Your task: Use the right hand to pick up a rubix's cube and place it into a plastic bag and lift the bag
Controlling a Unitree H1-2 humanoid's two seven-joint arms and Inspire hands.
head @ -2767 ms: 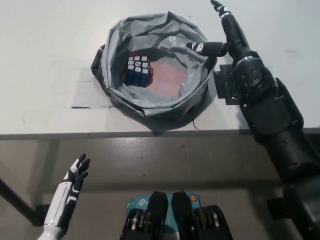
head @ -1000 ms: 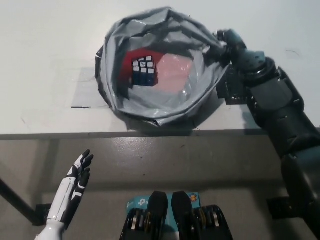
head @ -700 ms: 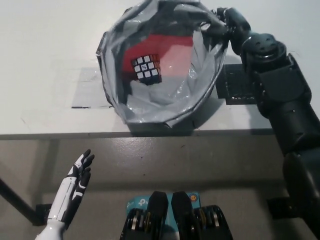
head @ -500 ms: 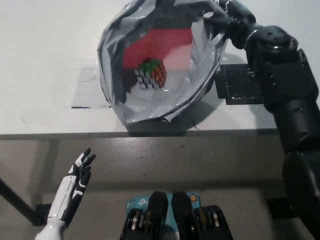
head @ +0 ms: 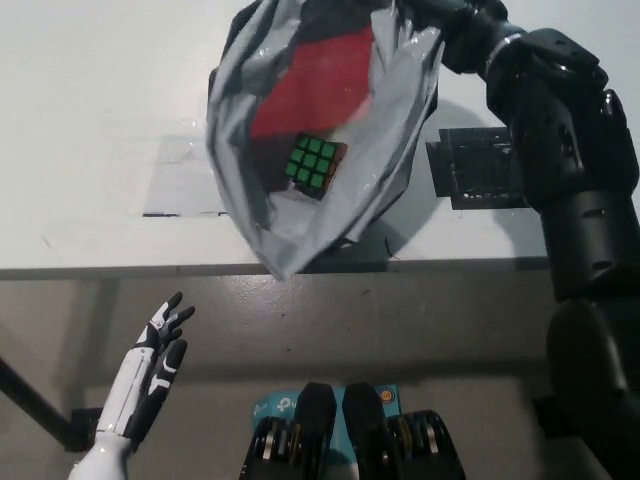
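The grey plastic bag hangs lifted above the white table, its mouth facing me. Inside it lies the Rubik's cube, green face up, below a red patch of the bag's lining. My black right hand is shut on the bag's upper right rim near the picture's top edge. My white left hand rests open at the lower left, below the table's front edge, touching nothing.
A dark meshed patch lies on the table right of the bag, under my right arm. A strip of clear tape is stuck to the table left of the bag. The table's front edge runs across the middle.
My right hand has risen with the bag's rim, pulling the bag up off the table. The cube has tumbled inside, from white and blue faces to its green face up.
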